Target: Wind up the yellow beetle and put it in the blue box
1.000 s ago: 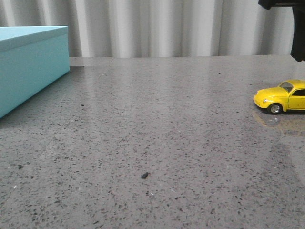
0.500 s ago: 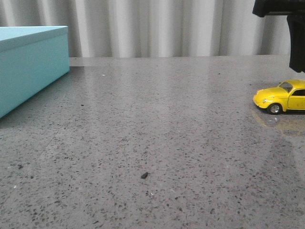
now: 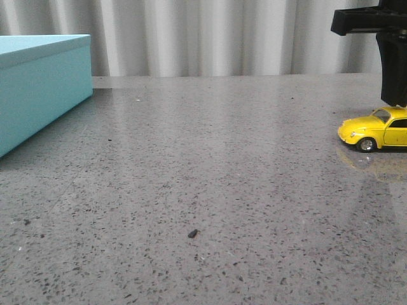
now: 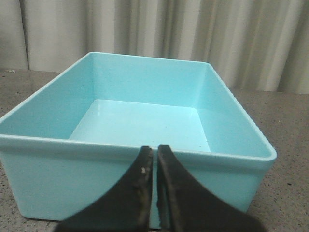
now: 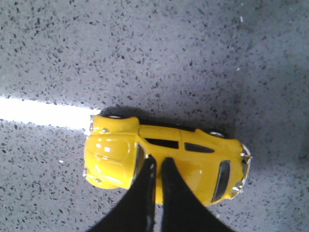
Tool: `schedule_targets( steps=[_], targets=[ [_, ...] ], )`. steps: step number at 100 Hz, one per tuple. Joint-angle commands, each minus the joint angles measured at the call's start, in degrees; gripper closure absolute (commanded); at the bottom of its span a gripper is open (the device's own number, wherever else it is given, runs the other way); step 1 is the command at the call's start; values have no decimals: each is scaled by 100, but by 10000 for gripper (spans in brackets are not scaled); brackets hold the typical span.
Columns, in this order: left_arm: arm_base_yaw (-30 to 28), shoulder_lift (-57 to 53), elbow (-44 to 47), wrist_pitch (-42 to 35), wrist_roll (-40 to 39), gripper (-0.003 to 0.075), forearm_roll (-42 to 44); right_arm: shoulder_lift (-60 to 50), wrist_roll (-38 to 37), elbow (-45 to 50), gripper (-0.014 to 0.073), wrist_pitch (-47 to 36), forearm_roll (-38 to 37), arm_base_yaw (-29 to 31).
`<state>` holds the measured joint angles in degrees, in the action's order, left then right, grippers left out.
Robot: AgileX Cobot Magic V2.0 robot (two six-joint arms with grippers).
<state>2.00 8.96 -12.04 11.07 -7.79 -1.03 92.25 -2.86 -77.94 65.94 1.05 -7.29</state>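
The yellow beetle (image 3: 378, 129) stands on its wheels at the table's right edge, nose pointing left, partly cut off by the frame. My right gripper (image 3: 393, 101) hangs directly over its roof, shut, with nothing between the fingers. From the right wrist the beetle (image 5: 193, 154) lies sideways under the shut gripper (image 5: 158, 162). Whether the tips touch the roof is unclear. The blue box (image 3: 38, 82) sits at the far left. In the left wrist view the box (image 4: 72, 179) is open-topped and empty, and my left gripper (image 4: 155, 147) is shut just in front of its near wall.
A speckled grey tabletop (image 3: 210, 165) stretches between the box and the car. One small dark crumb (image 3: 193, 234) lies near the front middle. A pleated pale curtain (image 3: 210, 38) closes off the back.
My right gripper has come down and slightly left, from the top corner to just above the beetle's roof. The beetle and box have not moved.
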Motion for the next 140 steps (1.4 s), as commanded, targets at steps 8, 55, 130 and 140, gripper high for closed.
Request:
schedule_targets(
  steps=[8,55,130,140],
  targets=[
    [-5,118,-216,-472,-42,741,-29,-195,2,-181,654,-51,37,-17],
    [-5,118,-216,-472,-42,741,-29,-35,2,-181,654,123,37,-17],
    [-5,118,-216,-755,-42,741,-29,76,-62,-170,654,293,-105,429],
    [-5,118,-216,-755,-42,741,-29,76,-62,-170,654,370,-326,487]
  ],
)
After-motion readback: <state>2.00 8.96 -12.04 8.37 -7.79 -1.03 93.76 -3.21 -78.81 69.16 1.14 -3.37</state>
